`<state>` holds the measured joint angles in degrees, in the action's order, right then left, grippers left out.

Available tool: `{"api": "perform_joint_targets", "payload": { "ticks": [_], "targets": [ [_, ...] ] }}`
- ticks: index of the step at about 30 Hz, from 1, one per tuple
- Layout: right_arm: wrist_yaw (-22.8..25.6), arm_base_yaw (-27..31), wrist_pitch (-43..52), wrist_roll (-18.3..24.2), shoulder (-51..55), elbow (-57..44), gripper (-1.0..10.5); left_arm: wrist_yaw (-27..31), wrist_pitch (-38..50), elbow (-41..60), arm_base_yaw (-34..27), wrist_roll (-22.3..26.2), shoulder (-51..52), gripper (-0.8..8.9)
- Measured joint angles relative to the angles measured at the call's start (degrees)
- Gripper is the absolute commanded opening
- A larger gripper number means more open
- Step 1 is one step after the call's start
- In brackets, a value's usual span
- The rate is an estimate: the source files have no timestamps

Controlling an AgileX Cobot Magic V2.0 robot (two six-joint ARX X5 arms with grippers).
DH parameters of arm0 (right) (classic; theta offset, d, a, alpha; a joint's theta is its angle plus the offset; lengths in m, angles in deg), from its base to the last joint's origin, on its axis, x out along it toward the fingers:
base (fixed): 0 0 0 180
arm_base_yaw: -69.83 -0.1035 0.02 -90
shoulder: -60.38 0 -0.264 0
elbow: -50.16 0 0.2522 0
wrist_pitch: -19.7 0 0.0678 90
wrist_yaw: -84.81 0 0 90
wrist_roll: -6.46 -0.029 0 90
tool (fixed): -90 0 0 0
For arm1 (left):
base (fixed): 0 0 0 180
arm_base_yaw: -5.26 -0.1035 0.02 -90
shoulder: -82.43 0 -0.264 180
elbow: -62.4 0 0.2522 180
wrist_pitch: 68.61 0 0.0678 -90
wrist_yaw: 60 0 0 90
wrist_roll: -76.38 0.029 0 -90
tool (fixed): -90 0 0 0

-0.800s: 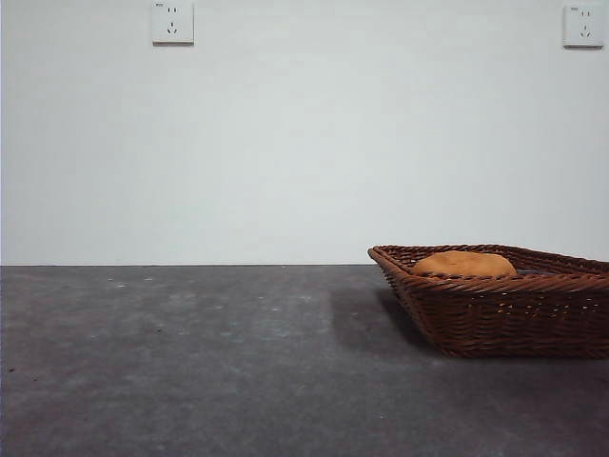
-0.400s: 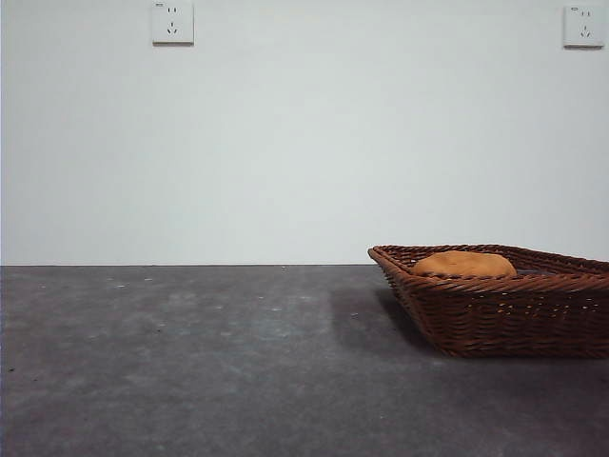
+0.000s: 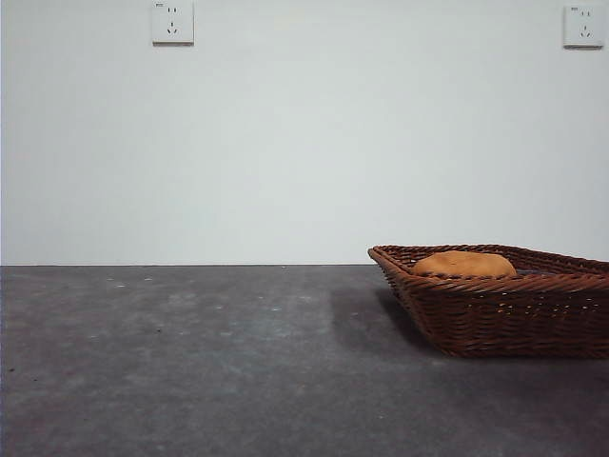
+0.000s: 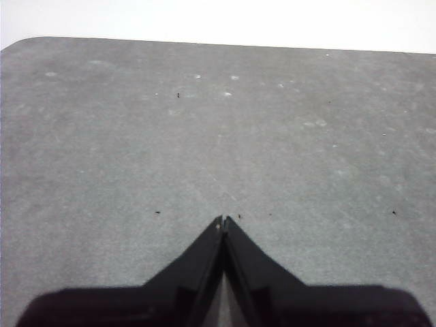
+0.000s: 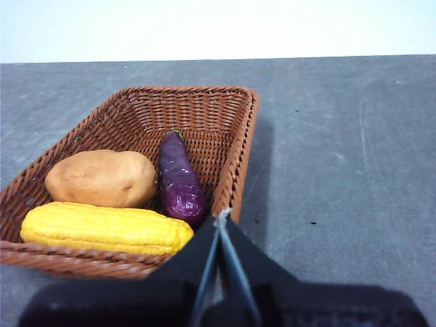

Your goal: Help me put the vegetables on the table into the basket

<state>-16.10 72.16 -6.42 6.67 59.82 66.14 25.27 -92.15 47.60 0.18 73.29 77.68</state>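
The brown wicker basket (image 3: 504, 314) stands on the grey table (image 3: 190, 362) at the right of the front view. In the right wrist view the basket (image 5: 204, 109) holds a tan potato (image 5: 101, 178), a yellow corn cob (image 5: 102, 228) and a dark purple eggplant (image 5: 179, 181), lying side by side. In the front view only the potato (image 3: 463, 265) shows over the rim. My right gripper (image 5: 221, 216) is shut and empty, just outside the basket's near rim. My left gripper (image 4: 223, 221) is shut and empty over bare table.
A white wall with two sockets (image 3: 172, 22) stands behind the table. The table's far edge and a rounded corner (image 4: 27, 42) show in the left wrist view. Neither arm shows in the front view.
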Motion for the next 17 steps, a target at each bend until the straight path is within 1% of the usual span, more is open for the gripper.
{"api": "perform_joint_targets", "payload": {
  "ticks": [17],
  "targets": [
    [0.00,0.00,0.00,0.00,-0.02,0.00,0.0,0.00,0.02,0.00,0.00,0.02,0.00,-0.03]
  ]
}}
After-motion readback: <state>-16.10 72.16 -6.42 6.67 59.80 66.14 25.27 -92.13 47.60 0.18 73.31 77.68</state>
